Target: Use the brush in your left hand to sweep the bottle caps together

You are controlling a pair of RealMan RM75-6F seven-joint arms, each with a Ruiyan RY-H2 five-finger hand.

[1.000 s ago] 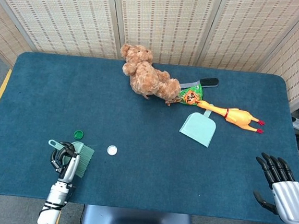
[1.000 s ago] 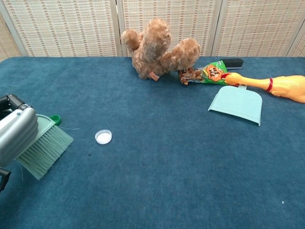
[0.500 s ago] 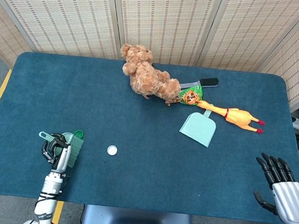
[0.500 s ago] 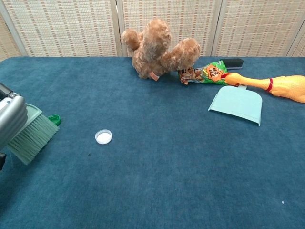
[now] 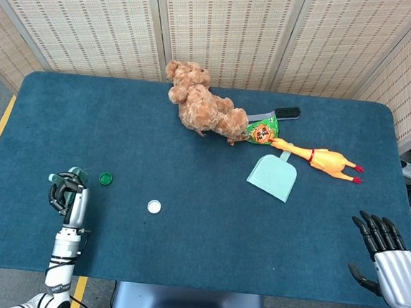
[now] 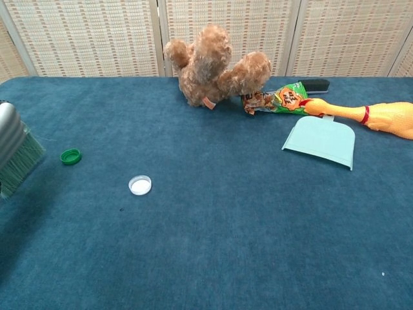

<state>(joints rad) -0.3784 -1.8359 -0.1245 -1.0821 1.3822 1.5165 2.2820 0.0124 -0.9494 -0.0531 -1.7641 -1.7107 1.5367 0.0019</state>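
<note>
My left hand (image 5: 66, 196) grips a pale green brush (image 6: 19, 161) at the table's front left; its bristles hang just left of the green bottle cap (image 5: 105, 179) (image 6: 71, 156), apart from it. In the head view the hand hides most of the brush. A white bottle cap (image 5: 154, 206) (image 6: 139, 185) lies on the blue cloth to the right of the green one, a short gap between them. My right hand (image 5: 384, 249) hovers at the front right corner, fingers spread, holding nothing.
A brown teddy bear (image 5: 199, 108) lies at the back middle, beside a snack packet (image 5: 263, 132) and a black object (image 5: 288, 113). A mint dustpan (image 5: 274, 176) and a yellow rubber chicken (image 5: 323, 161) lie right of centre. A blue cloth (image 5: 198, 233) covers the table.
My left hand has carried the brush leftward, off the green cap, which now lies uncovered and has shifted slightly. The white cap and my right hand have stayed put.
</note>
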